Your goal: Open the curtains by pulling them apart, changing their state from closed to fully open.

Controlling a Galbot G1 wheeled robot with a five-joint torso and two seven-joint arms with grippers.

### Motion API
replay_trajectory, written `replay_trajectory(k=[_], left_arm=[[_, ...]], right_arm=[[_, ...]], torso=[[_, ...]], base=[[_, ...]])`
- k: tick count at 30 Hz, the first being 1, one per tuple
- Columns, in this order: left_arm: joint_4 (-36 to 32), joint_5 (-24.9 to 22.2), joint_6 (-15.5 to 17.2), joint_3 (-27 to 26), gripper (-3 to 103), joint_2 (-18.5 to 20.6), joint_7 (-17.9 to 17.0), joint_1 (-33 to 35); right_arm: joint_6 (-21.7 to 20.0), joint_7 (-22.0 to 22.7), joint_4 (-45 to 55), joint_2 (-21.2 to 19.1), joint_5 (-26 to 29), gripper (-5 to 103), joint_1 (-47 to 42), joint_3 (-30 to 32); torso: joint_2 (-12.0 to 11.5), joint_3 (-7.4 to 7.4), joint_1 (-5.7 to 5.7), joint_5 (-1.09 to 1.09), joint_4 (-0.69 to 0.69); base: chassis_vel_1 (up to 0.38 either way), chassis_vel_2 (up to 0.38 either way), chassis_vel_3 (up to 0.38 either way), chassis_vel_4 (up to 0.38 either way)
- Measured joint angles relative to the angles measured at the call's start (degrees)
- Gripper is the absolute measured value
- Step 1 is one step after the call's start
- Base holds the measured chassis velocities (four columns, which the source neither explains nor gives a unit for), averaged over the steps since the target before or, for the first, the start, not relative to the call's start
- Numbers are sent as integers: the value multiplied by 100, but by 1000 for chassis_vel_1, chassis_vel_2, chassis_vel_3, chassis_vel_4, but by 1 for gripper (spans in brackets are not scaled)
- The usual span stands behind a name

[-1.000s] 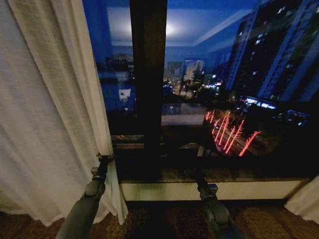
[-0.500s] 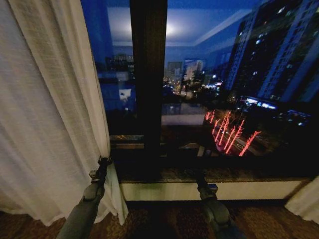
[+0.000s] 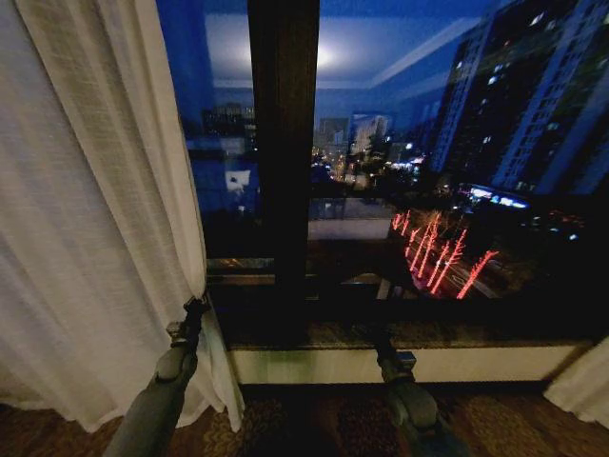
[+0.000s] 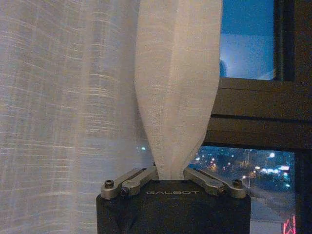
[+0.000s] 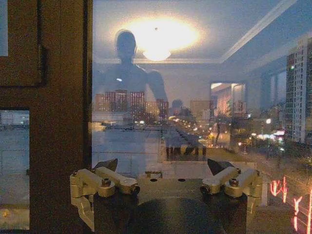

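The left curtain (image 3: 86, 219), a sheer cream panel, hangs drawn to the left side of the window. My left gripper (image 3: 195, 307) is shut on its inner edge low down, near sill height. In the left wrist view a pinched fold of the curtain (image 4: 175, 97) rises out of the closed left gripper (image 4: 169, 173). A bottom corner of the right curtain (image 3: 582, 386) shows at the far right. My right arm (image 3: 404, 400) reaches toward the sill at the middle. Its right gripper (image 5: 163, 165) is open and holds nothing, facing the glass.
A dark vertical window frame (image 3: 283, 143) divides the glass, with a night city beyond. A stone sill (image 3: 457, 335) runs below the window over a pale base. Patterned carpet (image 3: 314, 424) covers the floor.
My left gripper has shifted a little to the left, taking the curtain's inner edge with it. The right arm has not moved.
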Motion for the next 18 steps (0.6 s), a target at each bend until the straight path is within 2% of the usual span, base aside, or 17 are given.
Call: replay_trajectory(k=[7,18], left_arm=[[33,-16,12,-61,0,1,-11,2],[25,-77,-17,-140,0,45,-9,39]], right_arm=[[0,0,0,0,0,100,0,0],[0,0,0,0,0,100,0,0]], torso=[[0,0,0,1,1],[0,0,0,-1,2]], base=[[96,96,-108,-107],[238,249,-240,-249]])
